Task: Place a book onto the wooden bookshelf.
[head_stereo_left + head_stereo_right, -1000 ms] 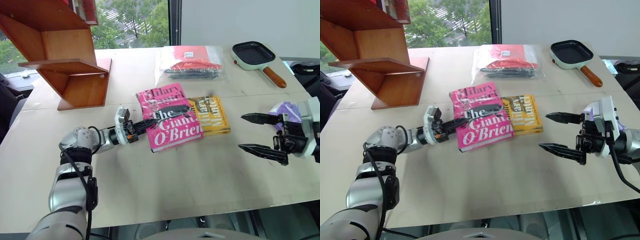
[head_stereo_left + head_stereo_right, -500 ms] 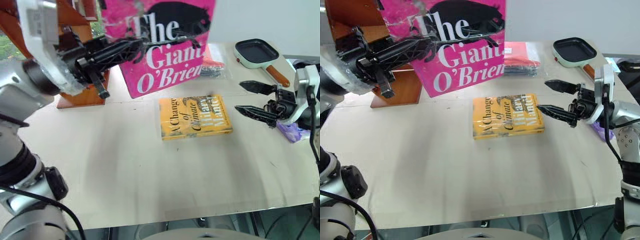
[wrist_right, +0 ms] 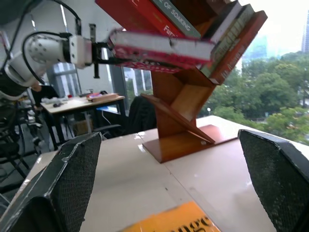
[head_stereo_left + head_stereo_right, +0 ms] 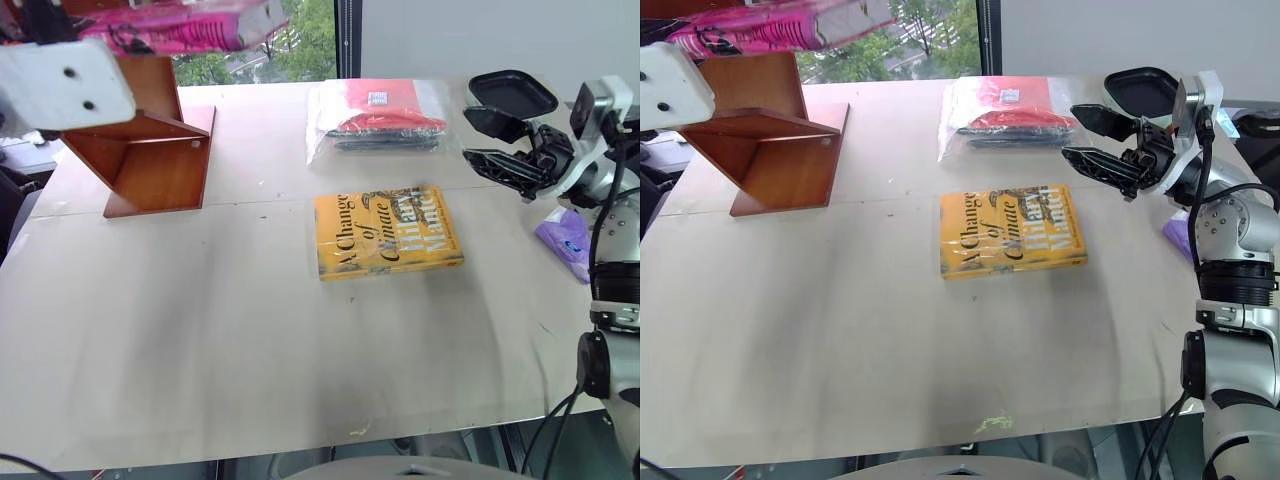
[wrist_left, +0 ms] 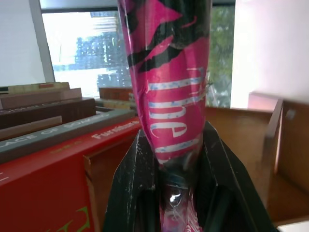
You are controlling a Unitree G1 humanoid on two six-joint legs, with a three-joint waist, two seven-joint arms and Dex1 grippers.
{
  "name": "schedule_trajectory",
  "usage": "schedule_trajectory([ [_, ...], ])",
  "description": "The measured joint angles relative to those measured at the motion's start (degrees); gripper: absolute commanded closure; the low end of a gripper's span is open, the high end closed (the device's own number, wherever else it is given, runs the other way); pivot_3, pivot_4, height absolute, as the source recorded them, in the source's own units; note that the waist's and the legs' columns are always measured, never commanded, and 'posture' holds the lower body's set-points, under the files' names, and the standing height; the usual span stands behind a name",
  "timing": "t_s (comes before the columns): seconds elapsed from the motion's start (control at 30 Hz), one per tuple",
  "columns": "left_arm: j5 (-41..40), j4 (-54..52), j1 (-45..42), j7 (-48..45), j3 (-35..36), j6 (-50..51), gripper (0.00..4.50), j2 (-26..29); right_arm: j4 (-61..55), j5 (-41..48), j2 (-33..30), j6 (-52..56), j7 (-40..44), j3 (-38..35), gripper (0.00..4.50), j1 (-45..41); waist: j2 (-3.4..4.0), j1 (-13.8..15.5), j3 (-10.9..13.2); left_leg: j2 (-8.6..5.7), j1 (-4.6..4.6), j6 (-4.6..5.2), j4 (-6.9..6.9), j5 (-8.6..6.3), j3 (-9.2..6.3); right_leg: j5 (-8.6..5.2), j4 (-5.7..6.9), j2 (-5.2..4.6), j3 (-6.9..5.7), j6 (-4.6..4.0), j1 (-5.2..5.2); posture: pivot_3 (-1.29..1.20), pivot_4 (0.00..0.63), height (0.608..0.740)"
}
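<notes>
Left gripper [image 5: 176, 159], clamped on the book [image 3: 159, 50], holds it flat, long axis level, beside the wooden bookshelf [image 3: 193, 111]; right gripper [image 4: 1102, 140] open.

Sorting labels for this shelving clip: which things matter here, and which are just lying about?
In the job: pink book, clamped in the left gripper; wooden bookshelf.

Lying about: yellow book, plastic bag of red items, frying pan, purple thing.
</notes>
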Motion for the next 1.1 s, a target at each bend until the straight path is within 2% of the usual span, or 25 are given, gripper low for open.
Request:
schedule_trajectory([
  [0.23, 2.3, 5.5, -4.5, -1.6, -7.2, -1.9, 4.19, 0.1, -3.6, 4.3, 0.8, 4.4, -2.3, -2.2, 0.00, 0.1, 0.00, -0.2, 0.0, -0.05, -0.10, 0.03, 0.00, -0.01, -0.02, 0.00, 0.06, -0.06, -0.18, 0.01, -0.09, 0.00, 0.150, 0.740],
  [0.47, 4.8, 10.1, -6.5, -4.5, -11.3, 3.0, 4.19, -0.3, -6.7, 4.9, 0.7, 4.9, -3.9, -2.9, 0.00, 2.5, 0.00, -0.4, 0.0, -0.01, 0.02, 0.03, 0.06, -0.01, 0.02, 0.00, 0.14, 0.07, -0.15, 0.02, -0.07, 0.00, 0.150, 0.740],
  [0.6, 6.9, 18.6, -14.7, -4.2, -17.7, -0.2, 4.19, -4.5, -7.8, 4.9, 0.9, 4.7, -4.4, -2.9, 0.00, 3.3, -0.02, -0.2, 0.0, -0.03, 0.08, 0.04, 0.16, 0.00, 0.02, 0.00, 0.19, 0.07, -0.15, 0.02, -0.04, 0.00, 0.150, 0.740],
  [0.73, 9.5, 32.4, -24.0, -4.6, -23.1, -6.1, 4.19, -9.2, -8.1, 4.8, 1.5, 4.2, -4.8, -2.8, 0.00, 3.2, -0.12, -0.3, -0.1, -0.07, 0.12, 0.04, 0.36, 0.00, 0.03, 0.01, 0.31, 0.10, -0.13, 0.03, 0.02, 0.00, 0.150, 0.740],
  [0.93, 13.5, 48.9, -34.2, -6.0, -27.4, -13.9, 4.19, -10.3, -8.3, 4.6, 1.7, 3.6, -4.9, -2.8, 0.00, 3.7, -0.15, -1.1, -0.1, -0.11, 0.12, 0.04, 0.39, 0.00, 0.13, 0.02, 0.60, 0.05, -0.11, 0.04, -0.01, 0.00, 0.150, 0.740],
  [1.1, 15.8, 57.1, -39.5, -7.3, -30.3, -18.5, 4.19, -10.5, -9.9, 4.1, 1.7, 2.8, -5.2, -2.8, 0.00, 5.7, -0.17, -2.0, -0.1, -0.14, 0.20, 0.04, 0.42, -0.01, 0.25, 0.02, 0.73, -0.03, -0.09, 0.05, -0.04, 0.00, 0.150, 0.740],
])
